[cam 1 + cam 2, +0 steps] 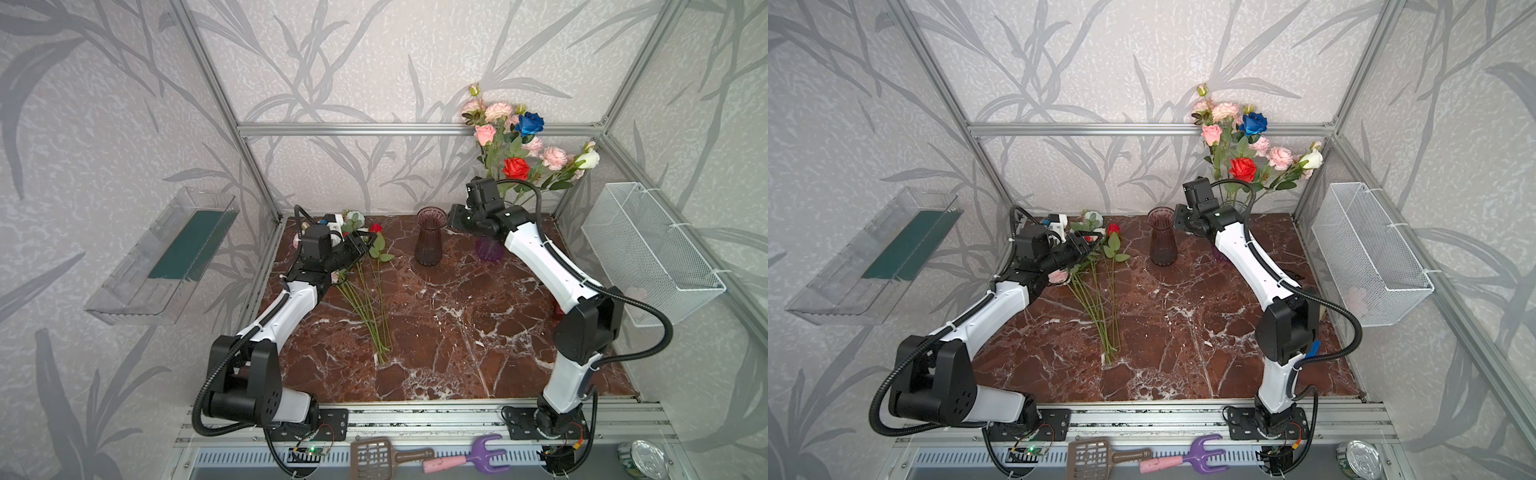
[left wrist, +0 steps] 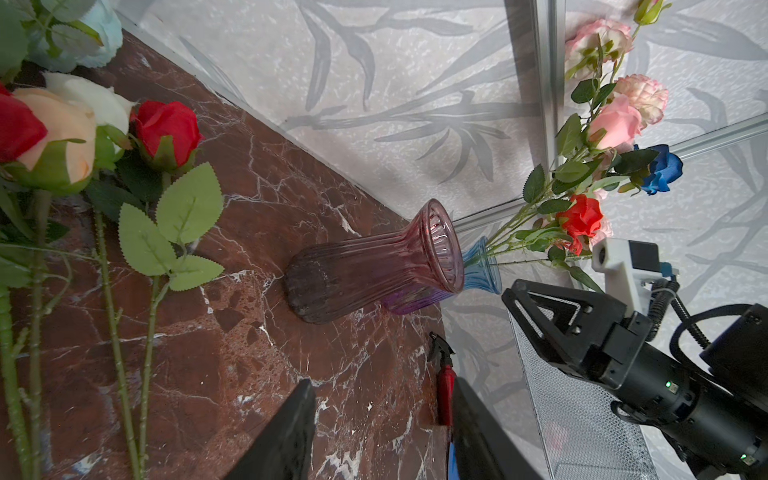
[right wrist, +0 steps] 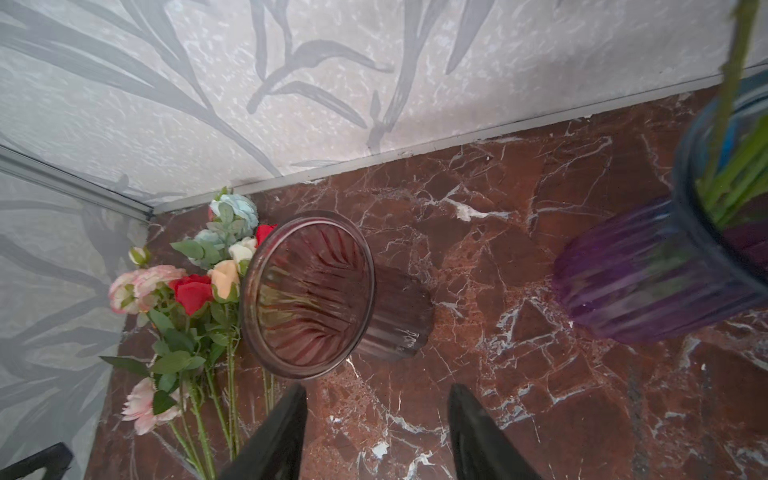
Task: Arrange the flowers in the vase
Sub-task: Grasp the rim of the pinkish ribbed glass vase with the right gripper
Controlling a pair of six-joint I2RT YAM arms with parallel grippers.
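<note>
Red-brown marble bench (image 1: 436, 332) carries loose green-stemmed artificial flowers (image 1: 377, 250), lying flat at centre left in both top views, by the left claw (image 2: 382, 386), whose jaws stand apart, gripping nothing. The ribbed smoky-pink glass vase (image 1: 429, 241) stands upright at upper centre, just beside the right claw (image 3: 376, 390), likewise apart and unladen

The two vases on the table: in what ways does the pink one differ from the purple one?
The pink vase is empty; the purple vase holds flowers. The pink vase is one smoky colour; the purple vase turns blue at its neck. In both top views the pink vase stands clear, the purple vase partly behind the right arm. Both are upright ribbed glass.
</note>
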